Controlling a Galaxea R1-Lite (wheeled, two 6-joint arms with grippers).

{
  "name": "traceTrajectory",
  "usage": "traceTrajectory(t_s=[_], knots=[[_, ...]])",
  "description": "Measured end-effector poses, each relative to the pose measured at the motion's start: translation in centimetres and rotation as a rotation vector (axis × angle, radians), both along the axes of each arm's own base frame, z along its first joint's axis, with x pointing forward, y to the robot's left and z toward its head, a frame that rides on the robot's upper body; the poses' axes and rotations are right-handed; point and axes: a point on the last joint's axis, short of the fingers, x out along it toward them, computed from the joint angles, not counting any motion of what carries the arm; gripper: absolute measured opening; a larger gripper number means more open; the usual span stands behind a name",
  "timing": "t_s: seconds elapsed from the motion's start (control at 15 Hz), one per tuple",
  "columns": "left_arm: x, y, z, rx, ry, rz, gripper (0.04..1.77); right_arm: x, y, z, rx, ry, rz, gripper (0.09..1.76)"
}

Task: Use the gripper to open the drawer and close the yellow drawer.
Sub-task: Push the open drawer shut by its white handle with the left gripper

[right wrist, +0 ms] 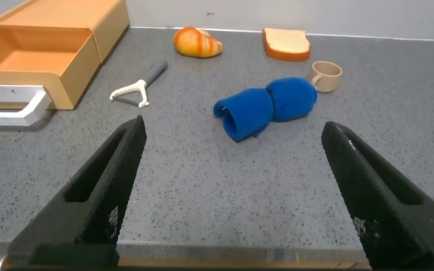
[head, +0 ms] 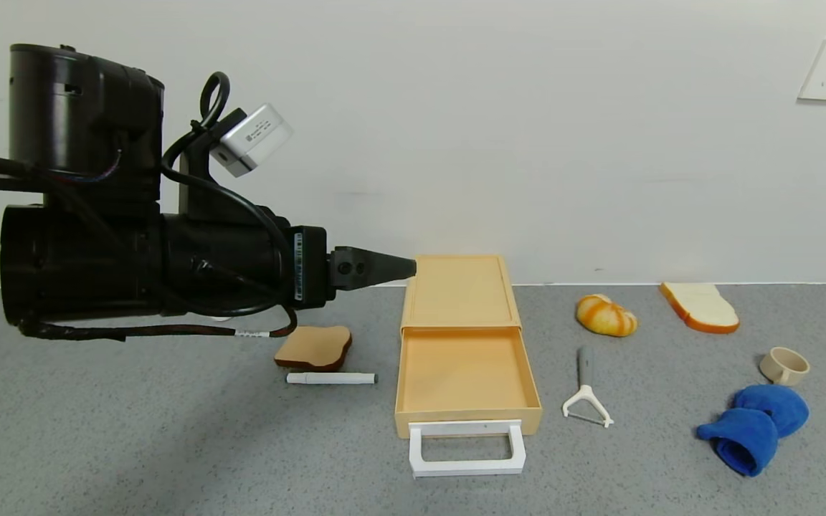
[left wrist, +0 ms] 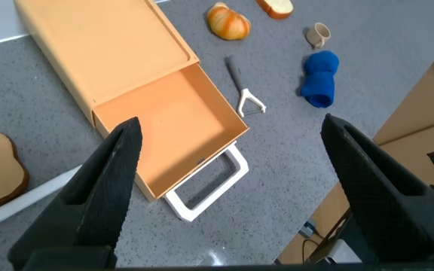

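The pale yellow drawer (head: 459, 290) lies flat in the middle of the table. Its tray (head: 463, 369) is slid out toward me, empty, with the white loop handle (head: 467, 448) at the front. My left gripper (head: 406, 267) hangs in the air over the box's back left corner, apart from it. In the left wrist view its fingers (left wrist: 104, 188) stand wide apart and empty above the tray (left wrist: 179, 128) and handle (left wrist: 209, 184). My right gripper (right wrist: 232, 188) is open and empty, well above the table's front right edge; the drawer (right wrist: 51, 30) lies far off to its side.
Left of the drawer lie a brown toast slice (head: 314, 347) and a white pen (head: 332, 378). To its right lie a peeler (head: 585, 390), a bread roll (head: 605, 315), a white toast slice (head: 700, 306), a small cup (head: 784, 365) and a blue cloth (head: 753, 426).
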Motion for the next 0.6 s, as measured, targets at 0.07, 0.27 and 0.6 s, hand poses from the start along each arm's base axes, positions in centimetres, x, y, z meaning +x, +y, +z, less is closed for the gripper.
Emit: traceTrajectory(t_s=[0.07,0.27,0.6], knots=[[0.0,-0.3,0.1,0.004,-0.005,0.006,1.72,0.0,0.0,0.0,0.0,0.0,0.0,1.71],[-0.6,-2.2,0.2,0.09,0.028,0.065,1.72,0.0,0.0,0.0,0.0,0.0,0.0,1.71],[-1.3,-6.4,1.1,0.177,0.159,0.164,1.72,0.0,0.0,0.0,0.0,0.0,0.0,1.71]])
